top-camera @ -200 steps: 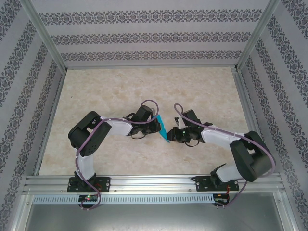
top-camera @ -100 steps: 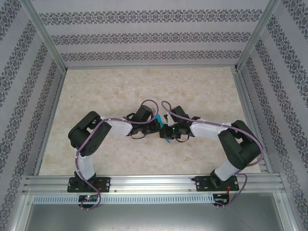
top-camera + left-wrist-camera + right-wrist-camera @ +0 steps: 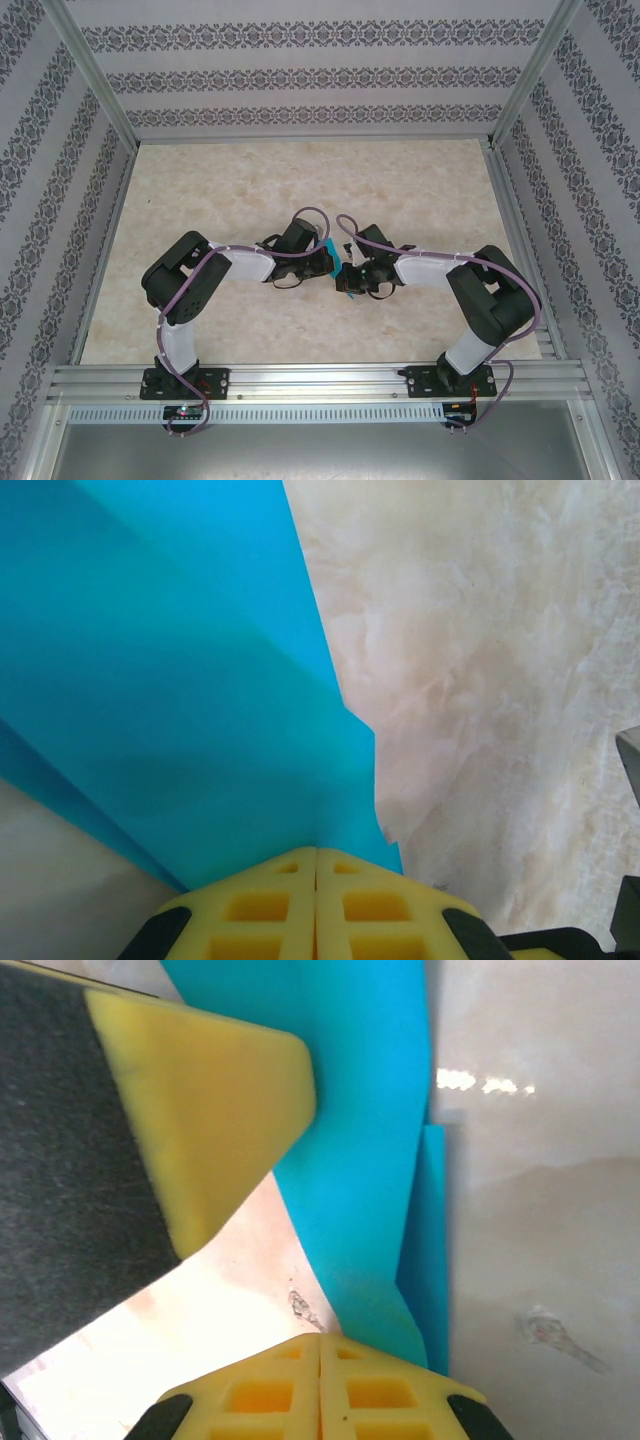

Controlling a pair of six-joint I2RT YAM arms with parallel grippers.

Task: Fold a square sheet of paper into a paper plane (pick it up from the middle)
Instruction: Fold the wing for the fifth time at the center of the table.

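Note:
The square sheet of paper (image 3: pixel 339 263) is teal-blue, folded into layers, and lies on the middle of the table between the two arms. My left gripper (image 3: pixel 327 263) comes in from the left, and its yellow pads (image 3: pixel 270 900) are shut on the paper (image 3: pixel 170 680), where a crease runs into their seam. My right gripper (image 3: pixel 351 281) faces it from the right and is shut, with the lower end of the paper (image 3: pixel 365 1160) meeting its tips (image 3: pixel 320 1338). One left finger (image 3: pixel 200 1110) shows close by at the upper left. I cannot make out a paper plane shape.
The marbled beige tabletop (image 3: pixel 300 190) lies under both grippers. Patterned walls and aluminium posts (image 3: pixel 95 90) close in the left, right and back. A metal rail (image 3: pixel 320 380) runs along the near edge at the arm bases.
My right arm has swung left to the paper and its gripper has shut there. The left arm has kept still with the paper in its grip.

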